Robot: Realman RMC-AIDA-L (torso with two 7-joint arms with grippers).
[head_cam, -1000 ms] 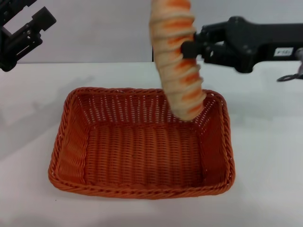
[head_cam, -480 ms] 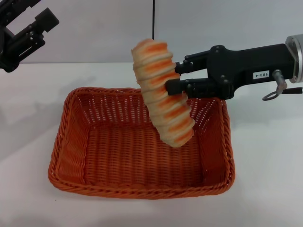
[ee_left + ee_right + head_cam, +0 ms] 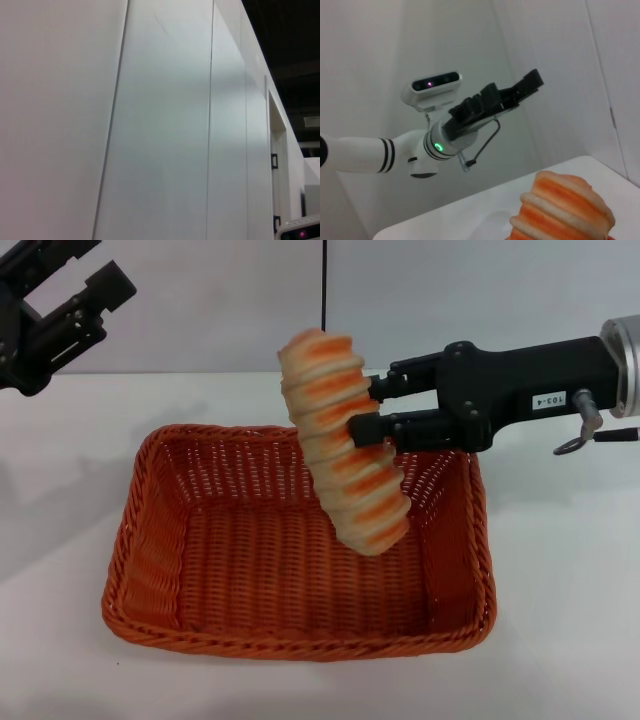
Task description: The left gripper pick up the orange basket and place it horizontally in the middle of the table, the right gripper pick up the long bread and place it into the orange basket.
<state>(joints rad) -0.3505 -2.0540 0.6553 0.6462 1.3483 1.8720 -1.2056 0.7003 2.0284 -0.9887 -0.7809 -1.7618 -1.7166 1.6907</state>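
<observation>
Releasing the long bread [image 3: 340,440] above the orange basket [image 3: 300,550].
Our right gripper [image 3: 365,410], opening mid-loaf, enters from 3 o'clock; loaf's long axis hangs steeply, 11-to-5; left gripper [image 3: 60,310] parked, apparently open, empty.

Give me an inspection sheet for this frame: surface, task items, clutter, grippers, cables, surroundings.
Surface: white table, no marks seen.
Task items: orange basket sits lengthwise across the middle of the table, nothing inside. Long bread hangs tilted above the basket's right rear part, lower end clear of the floor.
Clutter: nothing seen.
Grippers: right gripper opening around the bread's middle, reaching in from the right. Left gripper raised at the far left, away from the basket, holding nothing.
Cables: thin wire loop under the right wrist.
Surroundings: plain pale wall panels behind the table; a dark vertical seam.
</observation>
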